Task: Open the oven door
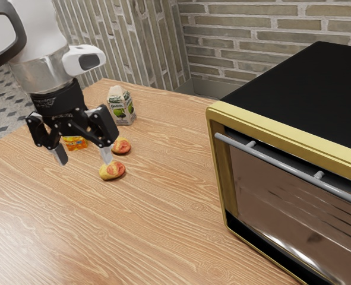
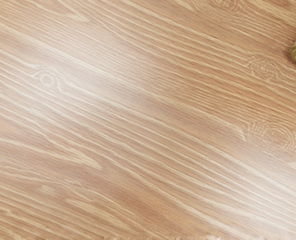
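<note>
Fingers (image 1: pixel 107 155) are standing apart, released, with nothing between them, and they are pointing down over the worktop (image 1: pixel 163 219). Well apart from them, the oven (image 1: pixel 309 89) is sitting towards the exterior view's right. Its door (image 1: pixel 300 219) is looking closed, and the grey handle (image 1: pixel 282 166) is running along the upper part of the door, on two short posts.

As I am judging it, the step in hand is reaching for this handle, and the opening itself is waiting. For doing it well, I am needing to travel across with enough height, so that nothing is brushing the carton (image 1: pixel 121 105) or the pastries (image 1: pixel 112 171). Near the door, I am wanting to turn the hand so that one pad is coming above the bar and the other below, between the posts. Coming too deep is risking a knock against the glass; coming crooked is risking a slip along the round metal.

The hinge is probably lying at the bottom, so after a firm closing I am planning to be pulling outward first, then following a downward curve, slowly, while the wrist is tilting with the door.
</note>
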